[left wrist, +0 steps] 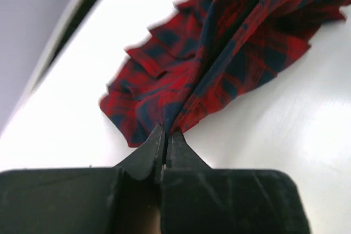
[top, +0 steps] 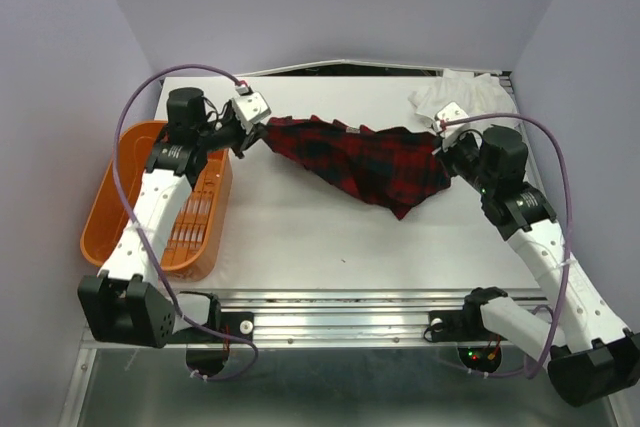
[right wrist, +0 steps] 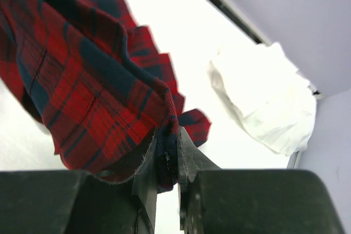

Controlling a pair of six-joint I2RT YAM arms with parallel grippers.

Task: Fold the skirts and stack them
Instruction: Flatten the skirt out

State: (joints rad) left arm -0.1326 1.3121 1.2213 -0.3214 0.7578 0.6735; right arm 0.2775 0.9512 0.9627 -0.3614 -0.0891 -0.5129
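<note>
A red and navy plaid skirt (top: 360,162) hangs stretched between my two grippers over the back half of the white table (top: 330,247). My left gripper (top: 250,137) is shut on the skirt's left end, and the left wrist view shows its jaws pinching the cloth (left wrist: 208,64). My right gripper (top: 445,147) is shut on the skirt's right end, with the fabric (right wrist: 82,80) caught between its jaws. A white skirt (top: 465,97) lies crumpled at the back right corner. It also shows in the right wrist view (right wrist: 263,100).
An orange plastic basket (top: 150,197) stands on the table's left side under my left arm. Purple walls close in the back and sides. A metal rail (top: 330,322) runs along the near edge.
</note>
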